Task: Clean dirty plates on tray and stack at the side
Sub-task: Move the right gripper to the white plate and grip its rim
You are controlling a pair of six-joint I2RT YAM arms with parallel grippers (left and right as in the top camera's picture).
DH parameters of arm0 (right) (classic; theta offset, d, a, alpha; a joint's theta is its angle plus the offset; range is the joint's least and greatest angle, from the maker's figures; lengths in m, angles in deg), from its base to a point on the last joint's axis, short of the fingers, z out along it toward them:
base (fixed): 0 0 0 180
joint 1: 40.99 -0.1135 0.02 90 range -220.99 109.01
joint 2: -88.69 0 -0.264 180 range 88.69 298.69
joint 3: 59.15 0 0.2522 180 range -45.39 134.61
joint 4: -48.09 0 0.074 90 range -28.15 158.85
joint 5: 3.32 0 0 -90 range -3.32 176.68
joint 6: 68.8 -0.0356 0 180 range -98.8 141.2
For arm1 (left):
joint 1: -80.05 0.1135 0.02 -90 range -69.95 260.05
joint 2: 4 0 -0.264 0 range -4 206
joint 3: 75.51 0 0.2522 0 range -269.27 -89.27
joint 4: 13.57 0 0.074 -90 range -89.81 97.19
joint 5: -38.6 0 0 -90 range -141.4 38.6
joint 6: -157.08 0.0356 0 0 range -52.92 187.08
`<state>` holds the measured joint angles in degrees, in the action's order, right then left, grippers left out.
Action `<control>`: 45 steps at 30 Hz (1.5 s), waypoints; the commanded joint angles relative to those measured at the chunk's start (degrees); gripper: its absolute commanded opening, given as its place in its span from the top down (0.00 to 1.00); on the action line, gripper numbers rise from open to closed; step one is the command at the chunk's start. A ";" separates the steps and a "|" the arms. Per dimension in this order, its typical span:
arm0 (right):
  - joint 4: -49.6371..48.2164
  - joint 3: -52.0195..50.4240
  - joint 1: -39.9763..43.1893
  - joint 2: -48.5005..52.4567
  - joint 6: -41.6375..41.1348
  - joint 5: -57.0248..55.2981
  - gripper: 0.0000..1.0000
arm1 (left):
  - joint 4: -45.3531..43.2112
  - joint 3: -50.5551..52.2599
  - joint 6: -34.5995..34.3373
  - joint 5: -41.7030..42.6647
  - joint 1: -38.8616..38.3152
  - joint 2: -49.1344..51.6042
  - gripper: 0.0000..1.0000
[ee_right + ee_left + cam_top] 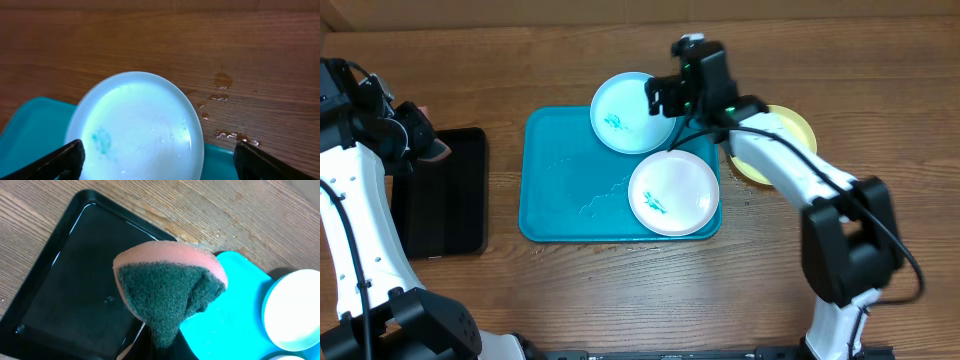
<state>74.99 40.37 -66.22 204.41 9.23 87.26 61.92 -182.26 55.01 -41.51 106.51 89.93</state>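
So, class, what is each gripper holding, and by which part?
Left gripper pinches the sponge by its lower end, folding it. Right gripper, open over the light blue plate, holds nothing.

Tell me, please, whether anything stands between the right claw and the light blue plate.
Nothing visible does. In the right wrist view, the open right claw frames the light blue plate directly, with no object between them.

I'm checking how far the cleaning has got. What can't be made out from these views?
Overhead: the right arm covers part of the yellow-green plate, so any smears there are hidden.
Left wrist: the sponge hides the left gripper fingers.
Right wrist: the bottom edge cuts off the light blue plate at its near rim; contact with the right gripper is unclear.
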 commanded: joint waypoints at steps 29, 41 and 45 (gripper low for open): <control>-13.97 -0.57 0.22 12.76 19.71 2.54 0.29 | -0.26 0.33 -0.76 0.68 0.09 0.46 0.96; -14.58 -0.20 0.22 14.27 19.26 2.54 0.53 | -0.26 0.33 -0.76 0.68 0.09 0.46 0.96; -14.03 0.46 -0.17 14.16 17.44 2.60 0.71 | -0.26 0.33 -0.76 0.68 0.09 0.46 0.96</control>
<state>60.90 39.71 -66.13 218.25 28.27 89.44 61.90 -182.26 55.01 -41.51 106.51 89.93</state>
